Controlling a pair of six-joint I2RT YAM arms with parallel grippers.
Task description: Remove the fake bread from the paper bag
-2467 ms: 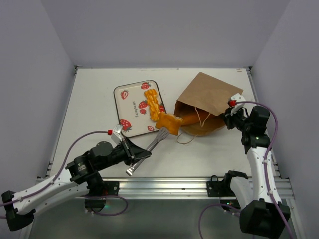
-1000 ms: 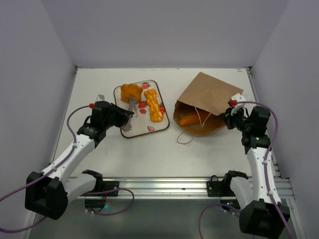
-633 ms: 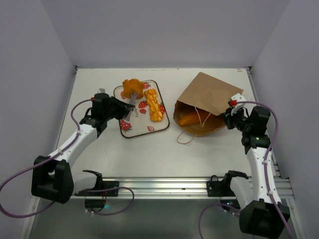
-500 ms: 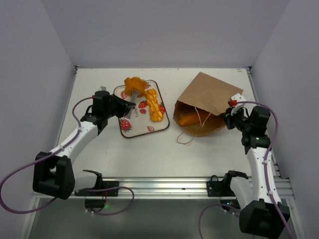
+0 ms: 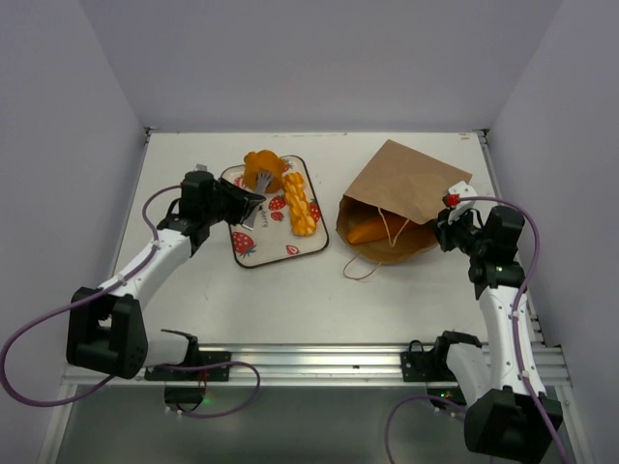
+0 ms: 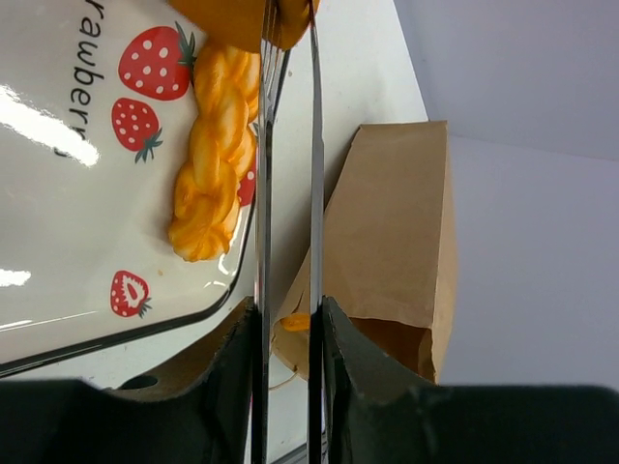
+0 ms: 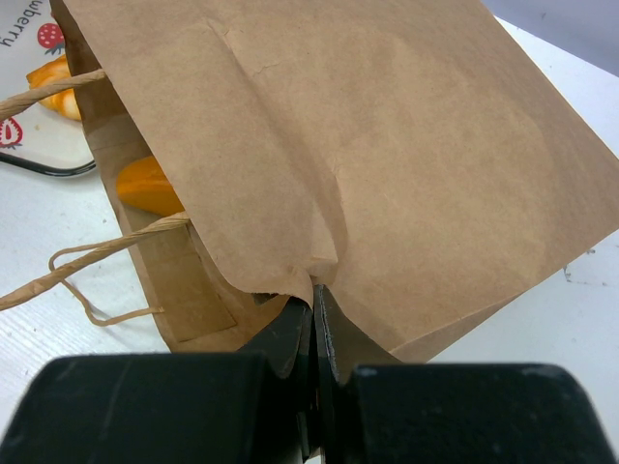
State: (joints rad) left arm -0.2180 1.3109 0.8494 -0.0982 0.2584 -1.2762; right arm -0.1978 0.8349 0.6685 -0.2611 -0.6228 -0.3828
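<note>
Overhead view: left gripper (image 5: 232, 204), left of centre, is clenched on the handle end of the silver tongs (image 6: 263, 193). In the wrist view the two tong arms run close together and nearly parallel up the frame, squeezed between the fingers (image 6: 237, 362). The tong tips pinch an orange toy bread (image 5: 253, 159) at the top edge of the strawberry-printed tray (image 5: 274, 242), overlapping its rim (resting or lifted: cannot tell). A braided loaf (image 5: 298, 205) lies lengthwise on the tray's right half, near the pinched piece. The brown paper bag (image 5: 411, 188) lies on its side right of centre, mouth toward the lower left, just beside the tray's right edge. A second orange bread (image 5: 365, 232) sits inside the mouth, mostly in shadow, its shape unclear. Twisted paper handles (image 7: 92, 253) spill from the mouth onto the white table (image 5: 193, 290). The right gripper (image 7: 314, 319) is pinched tight on the bag's edge at the right of the overhead view, with the paper creased into the closed fingertips.
</note>
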